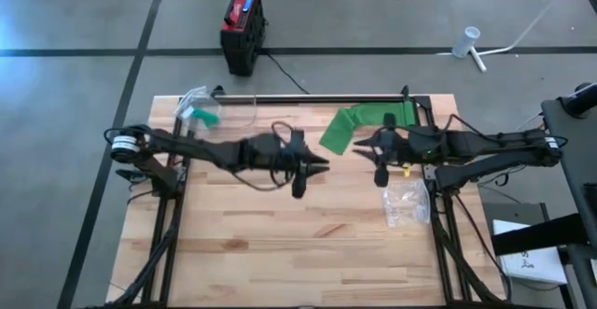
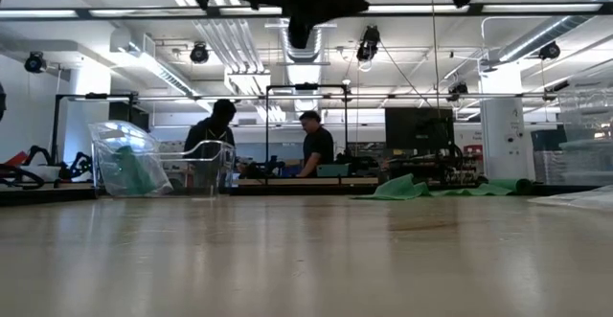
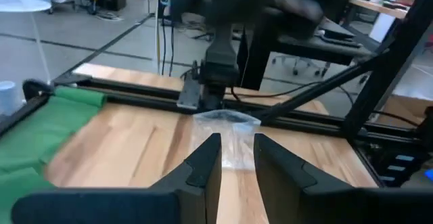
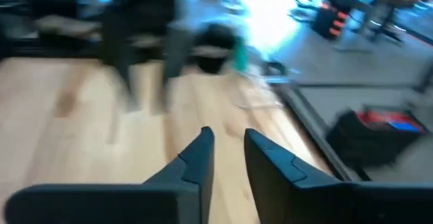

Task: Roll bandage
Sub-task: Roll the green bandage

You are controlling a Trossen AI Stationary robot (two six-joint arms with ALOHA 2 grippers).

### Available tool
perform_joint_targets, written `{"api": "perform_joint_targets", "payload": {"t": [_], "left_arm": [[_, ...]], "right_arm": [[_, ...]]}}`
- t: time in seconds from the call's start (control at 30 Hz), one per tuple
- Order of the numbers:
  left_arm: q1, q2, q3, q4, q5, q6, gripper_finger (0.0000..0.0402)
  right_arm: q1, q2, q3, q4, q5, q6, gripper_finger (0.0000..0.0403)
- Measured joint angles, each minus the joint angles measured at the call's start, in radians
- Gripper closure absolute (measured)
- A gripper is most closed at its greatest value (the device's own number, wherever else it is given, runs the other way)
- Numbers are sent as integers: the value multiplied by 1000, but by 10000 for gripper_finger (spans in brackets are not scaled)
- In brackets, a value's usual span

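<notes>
Near the table's back edge, crumpled green bandage [image 1: 355, 127], unrolled; both grippers slightly parted, empty.

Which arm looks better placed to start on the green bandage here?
Right, probably. The right gripper hangs just beside the green bandage lying unrolled at the table's far edge, while the left gripper is over bare wood nearer the middle, farther off.

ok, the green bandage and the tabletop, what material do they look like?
Green bandage: looks like soft matte fabric, possibly elastic; it lies flat with limp folds and no shine. Tabletop: light wood in joined strips with visible grain, a smooth, slightly glossy finish.
</notes>
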Motion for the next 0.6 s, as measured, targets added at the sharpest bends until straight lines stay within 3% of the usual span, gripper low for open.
{"api": "perform_joint_targets", "payload": {"t": [0.1,0.23,0.6], "left_arm": [[-43,56,-23,91,-69,-26,324],[-63,167,0,184,-141,-53,324],[-57,431,248,212,-160,-34,324]], "right_arm": [[-1,-57,-2,-152,85,70,357],[1,-105,-3,-279,99,136,382],[1,-306,-113,-279,171,205,401]]}}
